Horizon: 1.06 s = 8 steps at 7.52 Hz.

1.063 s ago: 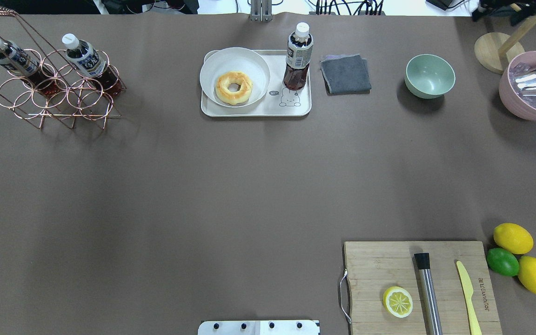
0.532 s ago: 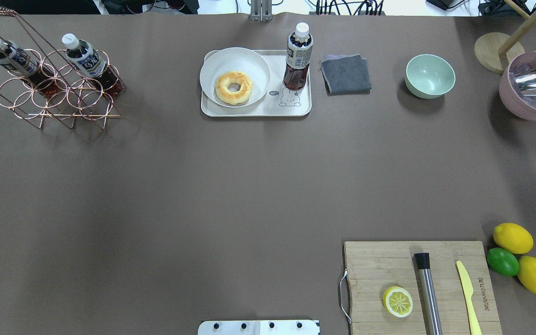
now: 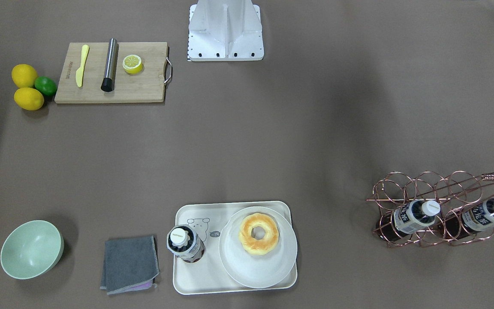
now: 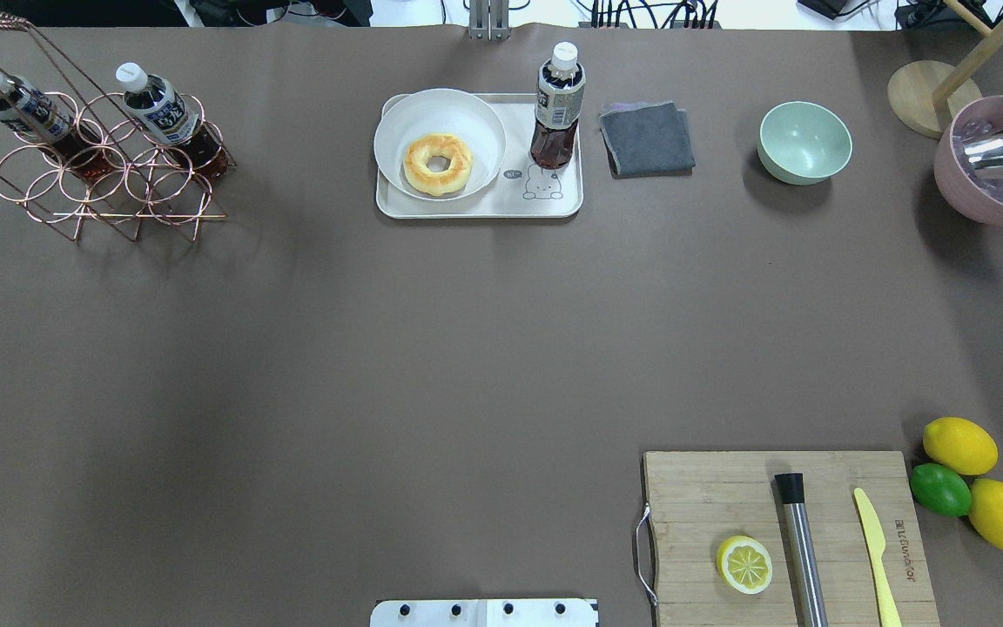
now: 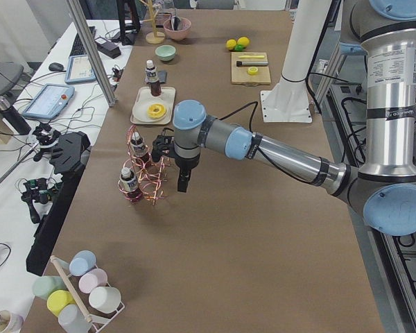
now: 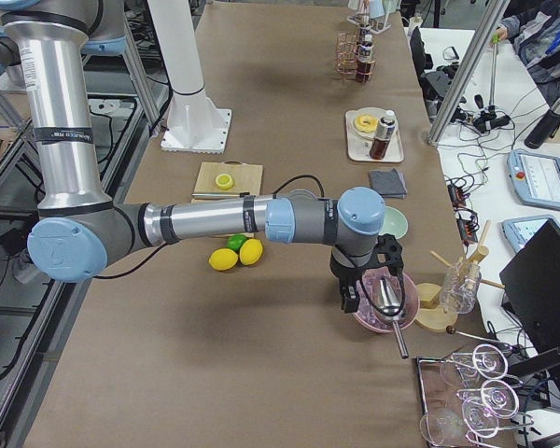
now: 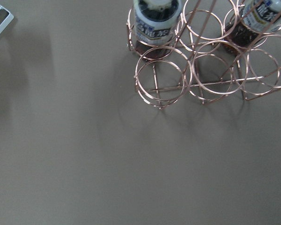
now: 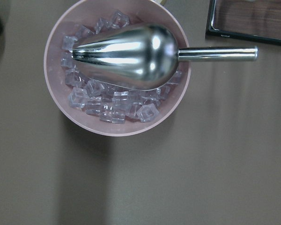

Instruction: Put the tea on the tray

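Note:
One tea bottle [image 4: 558, 104] stands upright on the right end of the cream tray [image 4: 475, 209], by the bear outline; it also shows in the front-facing view [image 3: 185, 243]. Two alike bottles [image 4: 158, 100] [image 4: 18, 104] lie in the copper wire rack [image 4: 110, 165]. My left gripper [image 5: 184, 184] hangs beside the rack, away from the tray; I cannot tell if it is open or shut. My right gripper [image 6: 347, 301] hovers by the pink ice bowl [image 8: 107, 129]; I cannot tell its state. Neither wrist view shows fingers.
A white plate [image 4: 475, 113] with a doughnut [image 4: 438, 163] fills the tray's left. A grey cloth [image 4: 646, 138] and green bowl [image 4: 804, 142] lie right of it. A metal scoop [image 8: 126, 56] rests in the ice. A cutting board [image 4: 702, 488] and lemons [image 4: 959, 445] are near right.
The right arm's blue joint has left the overhead view's top right corner, and a dark part has left its left edge. The bottle on the tray has not moved.

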### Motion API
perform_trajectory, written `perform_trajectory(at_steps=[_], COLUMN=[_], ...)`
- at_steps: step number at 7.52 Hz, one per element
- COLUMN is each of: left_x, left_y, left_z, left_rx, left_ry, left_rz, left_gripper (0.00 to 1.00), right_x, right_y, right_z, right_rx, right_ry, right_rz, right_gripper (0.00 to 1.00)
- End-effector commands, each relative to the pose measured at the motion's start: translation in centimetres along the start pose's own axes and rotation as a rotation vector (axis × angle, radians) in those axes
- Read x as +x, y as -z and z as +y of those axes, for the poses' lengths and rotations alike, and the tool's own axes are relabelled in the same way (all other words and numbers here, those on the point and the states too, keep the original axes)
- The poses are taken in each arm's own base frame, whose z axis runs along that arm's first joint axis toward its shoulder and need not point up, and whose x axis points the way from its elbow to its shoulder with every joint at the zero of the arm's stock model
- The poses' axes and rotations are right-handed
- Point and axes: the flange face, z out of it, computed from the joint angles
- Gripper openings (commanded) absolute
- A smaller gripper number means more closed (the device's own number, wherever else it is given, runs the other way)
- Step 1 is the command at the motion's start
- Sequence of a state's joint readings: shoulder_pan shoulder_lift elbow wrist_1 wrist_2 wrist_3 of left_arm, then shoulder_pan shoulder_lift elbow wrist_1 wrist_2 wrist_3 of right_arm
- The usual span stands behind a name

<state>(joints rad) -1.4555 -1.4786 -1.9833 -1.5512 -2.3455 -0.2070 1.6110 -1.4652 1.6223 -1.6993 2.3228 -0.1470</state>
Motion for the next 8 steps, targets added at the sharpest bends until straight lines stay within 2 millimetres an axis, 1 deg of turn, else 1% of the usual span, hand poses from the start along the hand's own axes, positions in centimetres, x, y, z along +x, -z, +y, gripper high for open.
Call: perform_trajectory(at_steps=[1,2,3,4,5,6,7,8], left_x=[-3.8,-5.1,-5.2,-5.6,-5.7,-5.2,-5.2,-5.0], left_y=[0.6,1.6,1.7,1.0,1.1,1.5,1.4,1.5], left_z=[0.7,2.4,2.5,2.3,1.8,1.4,1.3,0.9], left_rx=[0.011,0.028,0.029,0.018,0.023,0.032,0.031,0.033], left_ry=[-0.095,-0.07,-0.068,-0.063,-0.07,-0.081,-0.08,-0.082], left_rz=[-0.025,-0.032,-0.032,-0.038,-0.067,-0.068,-0.068,-0.066], left_gripper=[0.97,0.97,0.97,0.97,0.97,0.97,0.97,0.97], right_x=[1.2,1.3,1.0,0.9,1.1,1.0,1.1,1.1], right_y=[-1.3,-1.5,-1.2,-1.3,-1.4,-0.5,0.3,0.4], right_z=[1.5,1.2,1.4,1.6,1.5,1.5,1.5,1.5], right_rx=[-0.026,-0.026,-0.02,-0.019,-0.021,-0.003,0.011,0.013], right_ry=[-0.017,-0.02,-0.02,-0.021,-0.02,-0.018,-0.02,-0.02], right_rz=[-0.001,-0.005,-0.023,-0.033,-0.028,-0.019,-0.013,-0.013], right_gripper=[1.0,1.0,1.0,1.0,1.0,1.0,1.0,1.0])
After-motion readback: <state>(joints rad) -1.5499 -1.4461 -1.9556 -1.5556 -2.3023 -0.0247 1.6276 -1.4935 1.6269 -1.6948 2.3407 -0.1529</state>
